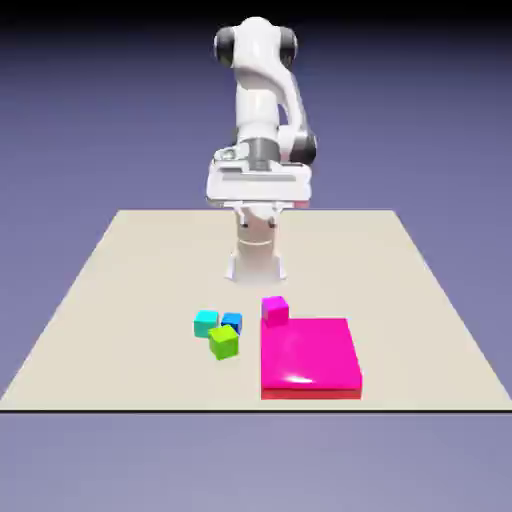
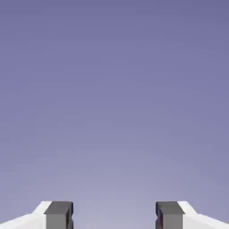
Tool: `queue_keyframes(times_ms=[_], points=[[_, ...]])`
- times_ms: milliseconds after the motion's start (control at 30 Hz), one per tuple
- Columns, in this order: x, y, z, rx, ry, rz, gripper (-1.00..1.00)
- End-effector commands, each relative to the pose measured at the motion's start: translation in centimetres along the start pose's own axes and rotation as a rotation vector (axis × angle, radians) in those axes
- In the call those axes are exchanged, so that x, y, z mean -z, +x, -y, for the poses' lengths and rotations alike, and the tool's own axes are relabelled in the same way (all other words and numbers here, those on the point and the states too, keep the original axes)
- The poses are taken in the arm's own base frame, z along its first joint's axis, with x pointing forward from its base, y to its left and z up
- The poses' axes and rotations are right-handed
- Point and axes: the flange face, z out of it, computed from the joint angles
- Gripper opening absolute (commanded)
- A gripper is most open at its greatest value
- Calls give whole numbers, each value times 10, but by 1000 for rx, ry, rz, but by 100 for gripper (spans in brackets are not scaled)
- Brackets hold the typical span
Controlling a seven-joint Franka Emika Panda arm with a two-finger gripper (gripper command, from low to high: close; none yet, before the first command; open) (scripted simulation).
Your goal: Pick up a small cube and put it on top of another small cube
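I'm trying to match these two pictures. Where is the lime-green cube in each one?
Exterior view: below the middle, a little left of centre, the lime-green cube sits in front of the cyan cube and blue cube.
Hand view: not in it.
Shared landmark: the open claw, at the hand view's bottom edge.

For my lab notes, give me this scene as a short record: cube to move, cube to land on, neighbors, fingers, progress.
cube to move: green, on the table
cube to land on: cyan, on the table, nothing on top
neighbors: blue cube by both; magenta cube at the back of the large magenta block
fingers: apart, nothing between them
progress: green not yet picked up
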Motion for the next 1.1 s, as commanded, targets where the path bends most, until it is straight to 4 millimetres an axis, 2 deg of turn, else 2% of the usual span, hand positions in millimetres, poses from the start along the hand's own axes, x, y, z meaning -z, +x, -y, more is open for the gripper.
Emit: queue_keyframes(times_ms=[0, 267, 533, 800, 1067], points=[[1, 3, -5, 5, 10, -2, 0], [2, 24, -49, 43, 79, -11, 0], [-9, 31, -97, 76, 134, -7, 0], [-30, 21, -145, 108, 172, 13, 0], [-57, -4, -190, 141, 194, 51, 0]])
